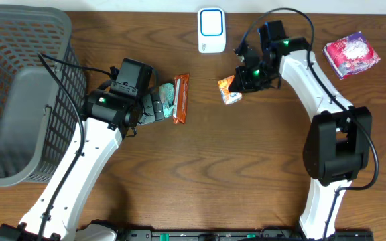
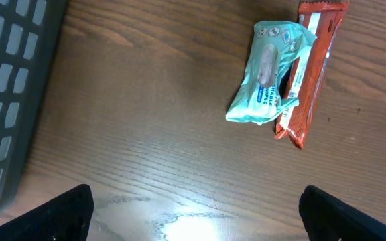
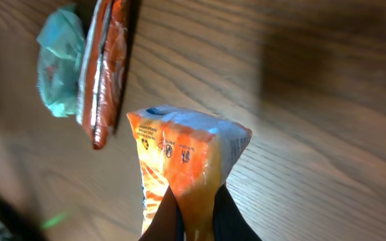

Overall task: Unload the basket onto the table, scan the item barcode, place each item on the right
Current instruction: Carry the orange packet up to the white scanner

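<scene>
Orange packet [image 3: 179,157] was pinched at one narrow end by the right gripper [image 3: 191,219], jaws closed almost fully on the wrapper. In the wrist view its long axis ran straight out from the fingers, with the blue-and-white far end pointing away and a face of small printed symbols turned to the camera. From overhead the packet [image 1: 230,90] sat just left of the right gripper [image 1: 240,84], pointing away from it toward the table's left and front. It lay below and slightly right of the white scanner [image 1: 211,30], apart from it. Could not tell whether it touched the table [image 1: 260,167]. Left gripper [image 2: 193,207] stood wide apart, holding nothing, above bare wood just short of a teal packet [image 2: 267,73] and a red bar [image 2: 310,67]. These lay side by side, touching, with long axes roughly parallel. Grey basket [image 1: 19,87] stood at the far left; only its floor showed inside. A pink packet [image 1: 352,55] lay at the far right.
</scene>
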Motion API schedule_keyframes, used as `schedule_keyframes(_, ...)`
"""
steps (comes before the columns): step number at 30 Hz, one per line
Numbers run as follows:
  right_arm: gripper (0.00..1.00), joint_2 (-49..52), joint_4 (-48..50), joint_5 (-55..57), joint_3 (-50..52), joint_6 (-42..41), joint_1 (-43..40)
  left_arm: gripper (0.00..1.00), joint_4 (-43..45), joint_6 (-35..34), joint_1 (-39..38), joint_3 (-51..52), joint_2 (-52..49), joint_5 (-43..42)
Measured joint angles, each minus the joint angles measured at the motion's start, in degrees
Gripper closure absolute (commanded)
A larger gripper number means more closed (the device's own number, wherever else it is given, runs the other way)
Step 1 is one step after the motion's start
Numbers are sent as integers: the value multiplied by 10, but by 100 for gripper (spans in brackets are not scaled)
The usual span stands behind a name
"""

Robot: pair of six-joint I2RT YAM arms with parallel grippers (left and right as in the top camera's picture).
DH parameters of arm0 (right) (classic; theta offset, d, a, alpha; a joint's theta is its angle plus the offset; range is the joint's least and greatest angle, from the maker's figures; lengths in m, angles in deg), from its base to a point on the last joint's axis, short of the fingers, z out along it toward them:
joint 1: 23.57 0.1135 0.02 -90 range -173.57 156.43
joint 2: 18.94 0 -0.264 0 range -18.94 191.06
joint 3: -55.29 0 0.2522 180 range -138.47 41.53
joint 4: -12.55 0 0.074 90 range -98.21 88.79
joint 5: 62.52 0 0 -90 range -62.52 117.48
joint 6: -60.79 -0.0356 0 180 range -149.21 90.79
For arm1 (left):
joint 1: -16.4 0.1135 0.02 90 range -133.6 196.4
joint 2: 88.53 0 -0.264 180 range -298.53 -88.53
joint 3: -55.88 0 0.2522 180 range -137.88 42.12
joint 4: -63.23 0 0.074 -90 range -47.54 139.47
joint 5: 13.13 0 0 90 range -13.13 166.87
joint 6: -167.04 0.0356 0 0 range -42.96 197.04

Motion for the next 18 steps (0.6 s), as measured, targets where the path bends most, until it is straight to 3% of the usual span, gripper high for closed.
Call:
schedule_keyframes(11, 99, -4, -59, 120, -107, 40, 12, 2, 0, 0, 0, 0, 0, 0)
schedule_keyframes(18, 99, -4, -116, 43, -107, 111, 12, 2, 0, 0, 0, 0, 0, 0)
